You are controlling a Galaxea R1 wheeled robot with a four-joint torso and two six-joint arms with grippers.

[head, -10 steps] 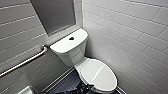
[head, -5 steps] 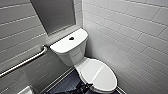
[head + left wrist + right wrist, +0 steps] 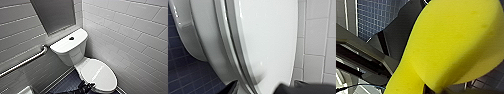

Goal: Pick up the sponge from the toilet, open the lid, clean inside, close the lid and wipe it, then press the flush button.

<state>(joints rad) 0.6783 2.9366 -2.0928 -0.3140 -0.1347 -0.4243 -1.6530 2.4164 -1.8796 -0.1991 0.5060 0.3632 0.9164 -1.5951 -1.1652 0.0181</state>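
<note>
— Largest first?
— Tiled walls (image 3: 130, 32), two, meeting in a corner. Next, one grey panel (image 3: 53, 15), set above the tank (image 3: 68, 46). Next, the toilet (image 3: 82, 63), one, backed into that corner with tank to the wall.

— Lid?
— One lid (image 3: 100, 72), down flat over the bowl (image 3: 200, 37), glossy and bare. Judged not yet opened, hence the inside unreached and the cleaning not begun.

— Fittings?
— One metal grab rail (image 3: 25, 62), fixed aslant along the wall beside the tank, well apart from the work.

— Pincers?
— Two to report. Left gripper (image 3: 87, 86) low at the front rim of the lid. Seen in the left wrist view: two dark fingers (image 3: 230, 89) apart, with the lid's edge between them — released, gripping nothing. Placed there, by judgement, to get under the rim and lift.

— And the right?
— Right gripper (image 3: 434, 90) clenched on the sponge (image 3: 456, 42), going by the right wrist view. One sponge, bright yellow, pinched at the waist, carried above the dark floor tiles (image 3: 376, 17) and touching no part of the toilet. Held back, most likely, to keep the foam clean and ready for the bowl.

— Smallest?
— The flush button (image 3: 71, 38) — one, round and dark, centred in the tank top. Nothing near it; left for last by the task's own order
</note>
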